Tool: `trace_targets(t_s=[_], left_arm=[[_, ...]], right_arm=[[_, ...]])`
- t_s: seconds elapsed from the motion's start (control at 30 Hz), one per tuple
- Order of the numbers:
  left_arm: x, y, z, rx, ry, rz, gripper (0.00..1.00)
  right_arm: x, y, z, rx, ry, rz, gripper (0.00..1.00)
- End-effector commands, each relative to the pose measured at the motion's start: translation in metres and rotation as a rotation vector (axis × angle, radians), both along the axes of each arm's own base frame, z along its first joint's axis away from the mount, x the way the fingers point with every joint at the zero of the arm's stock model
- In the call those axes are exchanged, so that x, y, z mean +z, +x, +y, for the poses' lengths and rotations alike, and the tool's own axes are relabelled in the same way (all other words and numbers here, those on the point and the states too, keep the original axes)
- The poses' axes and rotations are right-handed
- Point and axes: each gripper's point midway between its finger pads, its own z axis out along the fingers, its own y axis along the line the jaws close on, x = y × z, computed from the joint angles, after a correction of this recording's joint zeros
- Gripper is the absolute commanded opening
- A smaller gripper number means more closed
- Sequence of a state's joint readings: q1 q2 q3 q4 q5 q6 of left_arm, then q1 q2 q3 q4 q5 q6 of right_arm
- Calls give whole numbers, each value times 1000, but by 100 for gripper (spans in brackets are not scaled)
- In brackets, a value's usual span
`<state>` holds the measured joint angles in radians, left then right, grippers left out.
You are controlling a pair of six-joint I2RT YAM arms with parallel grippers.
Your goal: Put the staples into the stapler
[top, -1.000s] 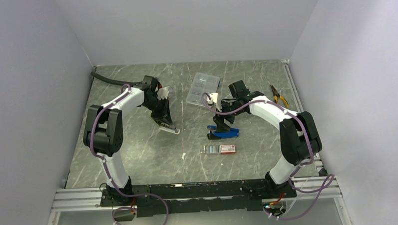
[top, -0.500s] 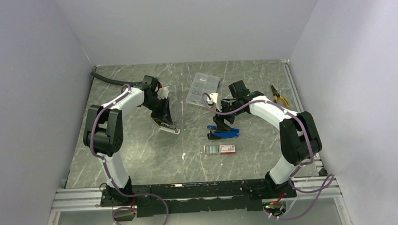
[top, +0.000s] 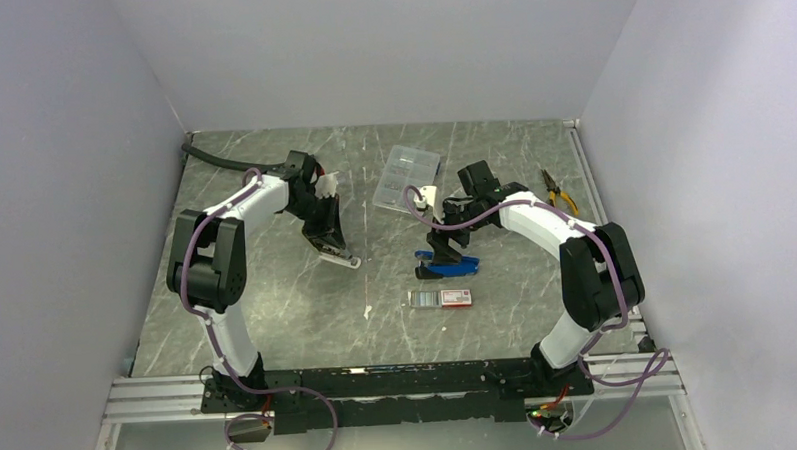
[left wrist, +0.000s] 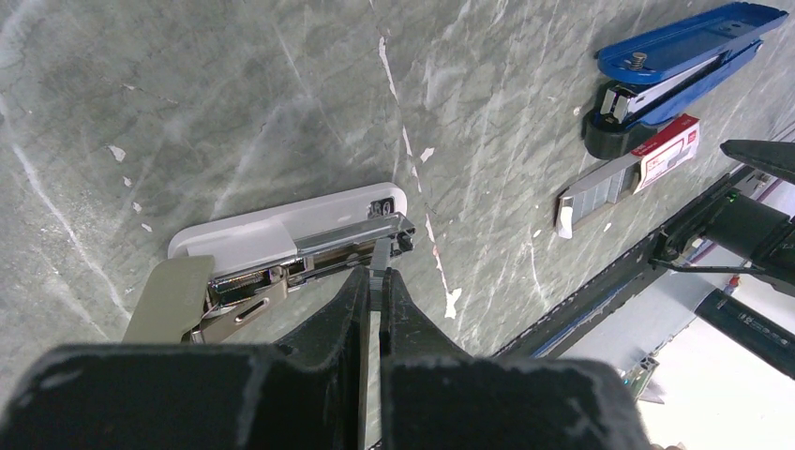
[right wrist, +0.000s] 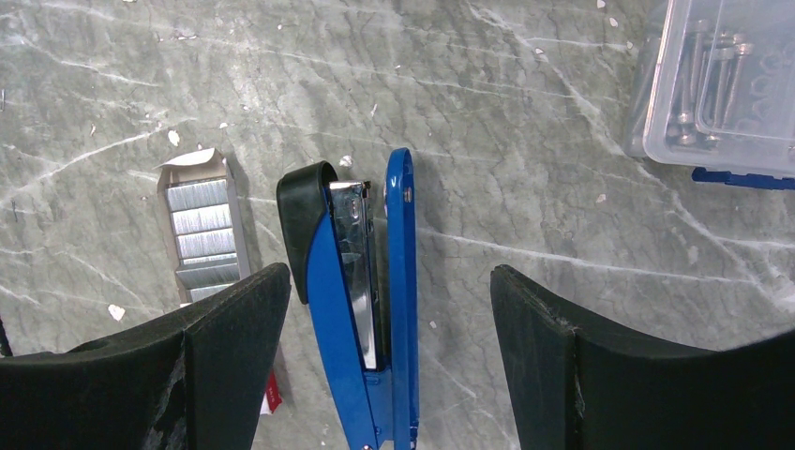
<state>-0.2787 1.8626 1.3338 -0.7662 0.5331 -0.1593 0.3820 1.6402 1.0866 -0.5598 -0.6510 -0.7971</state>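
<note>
A white stapler (left wrist: 281, 228) lies opened on the table, its metal channel exposed; it also shows in the top view (top: 340, 258). My left gripper (left wrist: 374, 277) is shut on a thin grey strip of staples (left wrist: 381, 261), whose tip rests at the front end of the channel. A blue stapler (right wrist: 361, 300) lies on its side, partly open. My right gripper (right wrist: 386, 277) is open and straddles it from just above. The staples' pale grey tray (right wrist: 204, 239) sticks out of its white box with a red end (top: 443, 297), beside the blue stapler.
A clear compartment case (top: 407, 177) of small parts lies at the back centre and shows in the right wrist view (right wrist: 722, 84). Orange-handled pliers (top: 558, 191) lie at the right edge. A small white scrap (top: 368, 311) lies in front of the white stapler.
</note>
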Motion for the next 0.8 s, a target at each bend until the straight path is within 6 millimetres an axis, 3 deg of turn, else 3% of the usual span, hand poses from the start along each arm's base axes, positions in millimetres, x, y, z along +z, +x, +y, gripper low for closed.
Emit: trace_targets(t_s=[0.0,0.77], left_arm=[[1,1,-3,-6,-4,-23,3],[16,-4,-3,6,-16,-92,3]], right_arm=[[0,0,-1,12,-10,-6,82],[-3,2,-2,11,-18,-6,82]])
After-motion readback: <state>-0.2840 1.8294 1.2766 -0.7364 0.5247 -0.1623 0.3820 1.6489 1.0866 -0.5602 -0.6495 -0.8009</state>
